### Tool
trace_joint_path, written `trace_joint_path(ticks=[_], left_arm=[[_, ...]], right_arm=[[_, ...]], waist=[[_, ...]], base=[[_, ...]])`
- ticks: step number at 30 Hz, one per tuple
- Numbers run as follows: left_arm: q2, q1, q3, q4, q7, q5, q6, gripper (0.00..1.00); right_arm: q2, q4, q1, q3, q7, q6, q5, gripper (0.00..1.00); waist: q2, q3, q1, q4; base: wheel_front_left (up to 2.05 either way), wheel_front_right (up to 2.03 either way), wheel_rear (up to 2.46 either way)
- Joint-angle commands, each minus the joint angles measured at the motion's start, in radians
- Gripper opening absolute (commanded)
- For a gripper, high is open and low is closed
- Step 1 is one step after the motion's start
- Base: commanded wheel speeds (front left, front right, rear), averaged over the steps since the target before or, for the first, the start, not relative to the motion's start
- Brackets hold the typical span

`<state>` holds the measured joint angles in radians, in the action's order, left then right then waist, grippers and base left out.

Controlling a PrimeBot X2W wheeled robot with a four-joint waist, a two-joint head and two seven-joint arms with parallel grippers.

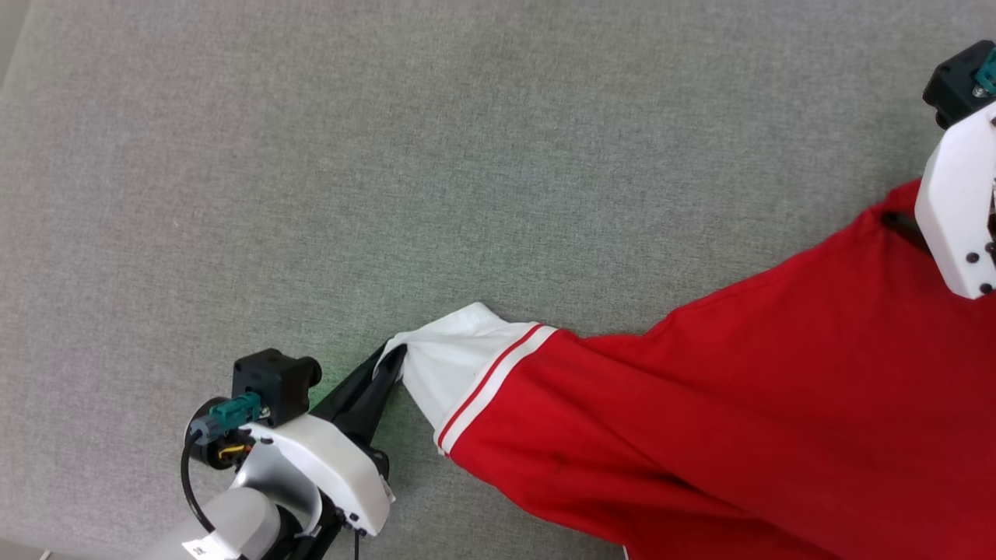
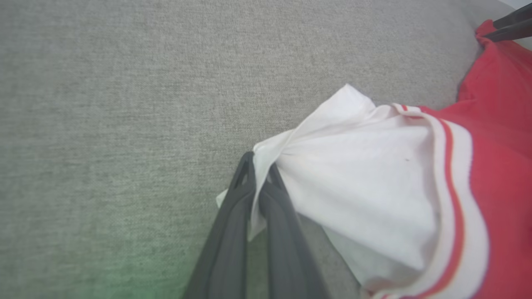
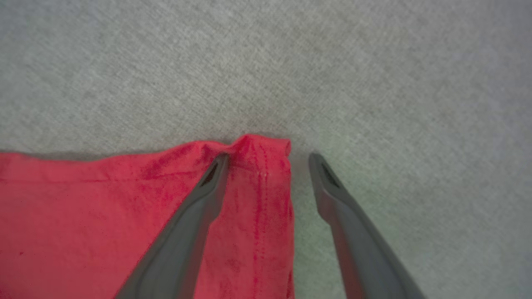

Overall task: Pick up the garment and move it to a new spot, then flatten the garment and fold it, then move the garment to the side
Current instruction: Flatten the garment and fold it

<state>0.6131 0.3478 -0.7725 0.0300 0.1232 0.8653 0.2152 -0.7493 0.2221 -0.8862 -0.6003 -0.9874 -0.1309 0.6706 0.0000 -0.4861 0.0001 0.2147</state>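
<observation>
The garment (image 1: 739, 404) is a red jersey with a white sleeve and red-and-white striped trim, spread across the lower right of the grey surface. My left gripper (image 1: 391, 359) is shut on the tip of the white sleeve (image 2: 353, 174), whose fabric is pinched between the dark fingers (image 2: 232, 216). My right gripper (image 3: 268, 160) stands open at the garment's red hemmed corner (image 3: 257, 166); one finger lies over the cloth and the other is over bare surface beside it. In the head view the right arm's white shell (image 1: 961, 202) covers that corner.
The grey fabric-covered surface (image 1: 389, 155) stretches wide to the left and above the garment. Its edge shows at the far upper left (image 1: 12, 47).
</observation>
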Motion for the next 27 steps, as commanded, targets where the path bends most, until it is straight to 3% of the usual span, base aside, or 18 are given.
trace_joint_path(ticks=[1, 7, 8, 9, 18, 27], left_arm=[[-0.005, 0.015, 0.001, -0.003, 0.003, -0.003, 0.000, 0.00], [-0.010, 0.022, -0.003, -0.016, 0.006, -0.005, -0.002, 0.00], [-0.009, 0.018, -0.002, -0.018, 0.008, -0.003, -0.001, 0.00], [-0.008, 0.013, -0.002, -0.021, 0.007, 0.000, 0.000, 0.00], [0.019, -0.010, 0.006, -0.032, 0.008, 0.007, 0.002, 0.00], [0.097, 0.037, 0.027, 0.000, -0.030, -0.011, 0.005, 0.00]], right_arm=[[0.007, 0.010, -0.008, -0.007, 0.001, 0.000, 0.006, 1.00], [0.002, 0.102, 0.042, -0.136, -0.008, -0.001, 0.057, 1.00], [0.000, 0.104, 0.035, -0.139, 0.015, -0.001, 0.065, 0.30], [-0.001, 0.109, 0.025, -0.141, 0.027, -0.001, 0.073, 0.00], [-0.014, 0.079, -0.048, -0.134, 0.254, 0.001, 0.125, 0.00], [-0.068, -0.010, 0.016, -0.106, 0.498, 0.001, 0.122, 0.00]], waist=[[0.0000, -0.010, -0.0001, 0.007], [0.0000, -0.015, -0.0001, 0.012], [0.0000, -0.012, -0.0001, 0.009], [0.0000, -0.008, -0.0001, 0.005], [0.0000, 0.100, -0.0001, -0.040], [0.0000, 0.246, -0.0001, -0.103]], base=[[0.00, 0.00, 0.00], [0.00, 0.00, 0.00], [0.00, 0.00, 0.00], [0.00, 0.00, 0.00], [0.00, 0.00, 0.00], [0.00, 0.00, 0.00]])
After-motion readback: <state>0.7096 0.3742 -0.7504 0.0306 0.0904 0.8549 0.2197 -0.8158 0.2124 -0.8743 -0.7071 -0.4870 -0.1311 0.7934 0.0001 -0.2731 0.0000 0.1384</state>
